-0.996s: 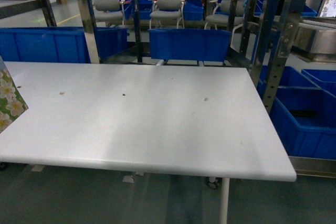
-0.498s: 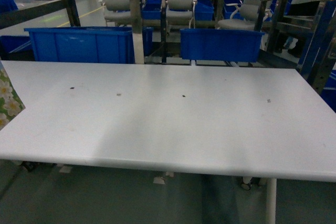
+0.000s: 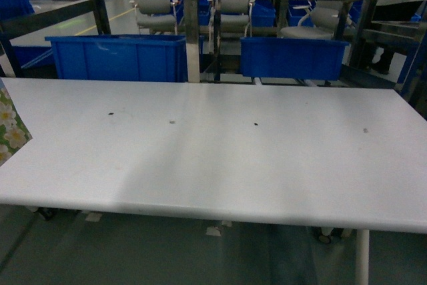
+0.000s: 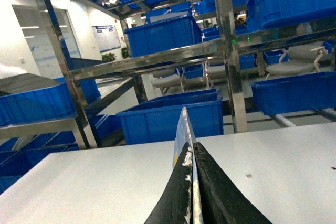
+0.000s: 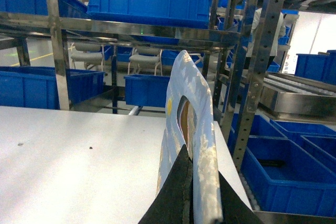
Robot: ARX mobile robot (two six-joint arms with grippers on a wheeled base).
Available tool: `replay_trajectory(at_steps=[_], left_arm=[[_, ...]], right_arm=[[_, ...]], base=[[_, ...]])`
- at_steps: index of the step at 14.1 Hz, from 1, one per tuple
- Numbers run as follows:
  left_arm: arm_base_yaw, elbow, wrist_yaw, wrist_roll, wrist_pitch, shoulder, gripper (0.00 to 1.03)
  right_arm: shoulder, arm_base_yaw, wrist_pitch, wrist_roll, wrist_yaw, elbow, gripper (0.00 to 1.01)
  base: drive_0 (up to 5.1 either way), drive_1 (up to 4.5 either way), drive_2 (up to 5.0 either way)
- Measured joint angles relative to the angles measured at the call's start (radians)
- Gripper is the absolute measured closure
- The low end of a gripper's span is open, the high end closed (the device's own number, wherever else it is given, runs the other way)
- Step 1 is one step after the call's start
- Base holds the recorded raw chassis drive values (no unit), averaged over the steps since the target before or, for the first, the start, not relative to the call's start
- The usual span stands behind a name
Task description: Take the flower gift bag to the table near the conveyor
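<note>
Head view: one flower gift bag [image 3: 12, 128], one table [image 3: 220, 158], two blue bins [image 3: 120, 58].

Both grippers are pinched shut: the left gripper [image 4: 193, 192] clamps a thin bag edge between its black fingers [image 4: 176, 198], the right gripper [image 5: 189, 192] likewise.

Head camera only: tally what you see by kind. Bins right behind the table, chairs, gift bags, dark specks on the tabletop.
Blue bins behind the table: 2
Grey chairs: 3
Flower gift bag: 1
Dark specks: 4
Total: 10
</note>
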Motion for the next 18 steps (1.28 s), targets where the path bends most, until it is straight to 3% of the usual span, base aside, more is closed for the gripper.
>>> replay_trajectory(at_steps=[16, 18], left_arm=[[0.0, 0.0, 0.0, 0.0, 0.0, 0.0, 1.01], [0.0, 0.0, 0.0, 0.0, 0.003, 0.0, 1.01]], right_arm=[[0.001, 0.0, 0.0, 0.0, 0.0, 0.0, 0.99], [0.002, 0.0, -0.001, 0.0, 0.0, 0.0, 0.99]], base=[[-3.2, 4.9, -1.6], [-1.4, 2.11, -0.8]])
